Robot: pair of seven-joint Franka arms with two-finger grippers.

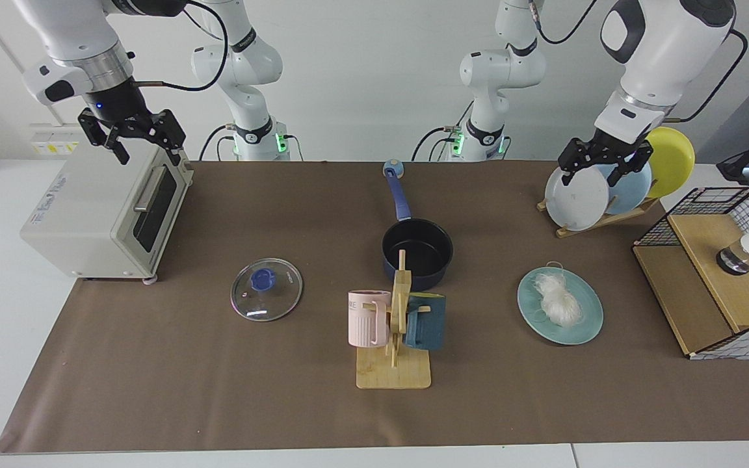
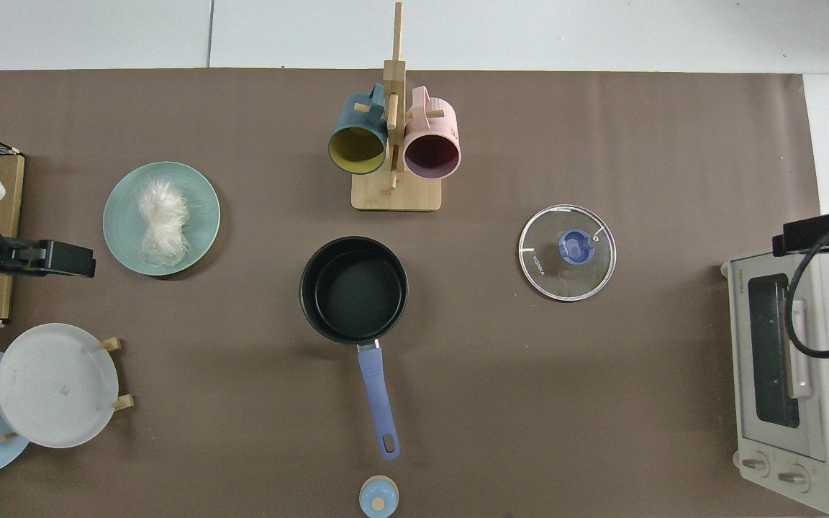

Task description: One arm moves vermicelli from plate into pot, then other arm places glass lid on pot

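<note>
The white vermicelli (image 1: 560,302) (image 2: 162,219) lies in a bundle on the teal-green plate (image 1: 588,326) (image 2: 202,216) at the facing view's right. The navy pot (image 1: 417,250) (image 2: 353,288) stands mid-table, empty, its blue handle (image 1: 397,195) pointing towards the arm bases. The glass lid (image 1: 266,289) (image 2: 567,252) lies flat on the mat with its blue knob up, left of the pot in the facing view. My left gripper (image 1: 599,170) hangs open high above the dish rack, well behind the plate. My right gripper (image 1: 144,144) hangs open over the toaster oven, far from the lid.
A wooden mug tree (image 1: 394,325) with a pink and a dark teal mug stands just in front of the pot. A toaster oven (image 1: 105,208), a rack (image 1: 576,198) of grey, light blue and yellow plates, a wire-and-wood shelf (image 1: 719,273) and a small blue knob (image 1: 394,169) line the edges.
</note>
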